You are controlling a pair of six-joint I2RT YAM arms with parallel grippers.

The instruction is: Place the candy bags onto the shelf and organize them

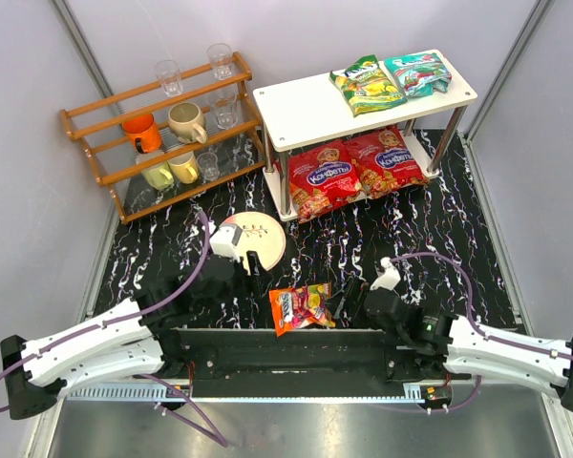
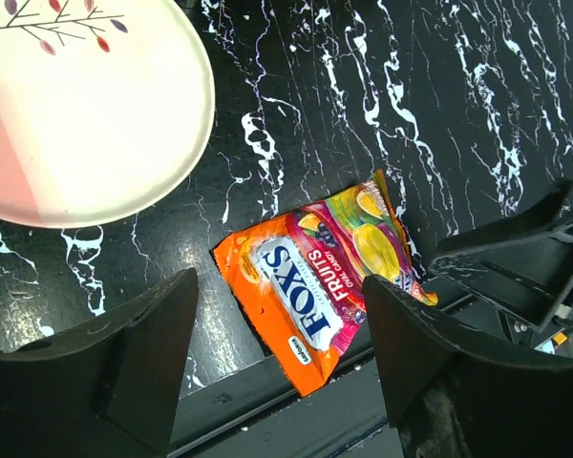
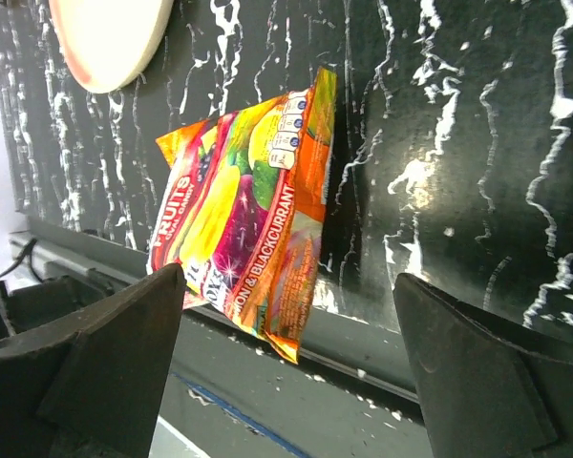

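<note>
Fox's candy bag (image 1: 303, 307) lay flat on the tabletop (image 1: 439, 239), near edge, lower centre of the top view. The left end effector (image 2: 279, 286) and right end effector (image 3: 288, 281) were both spread, empty. Best to pinch a crinkled edge rather than the slick face, then go for the shelf (image 1: 306, 100) and its bare top-left.

bright, even overhead light; all three views clear.
the shelf (image 1: 306, 105) casts mild shade on its lower tier. white glare streaks the glossy black table (image 3: 458, 114) in the right wrist view and glints off the orange bag (image 2: 315, 286). in the left wrist view, the fingers (image 2: 124, 363) are dark and slightly soft.
</note>
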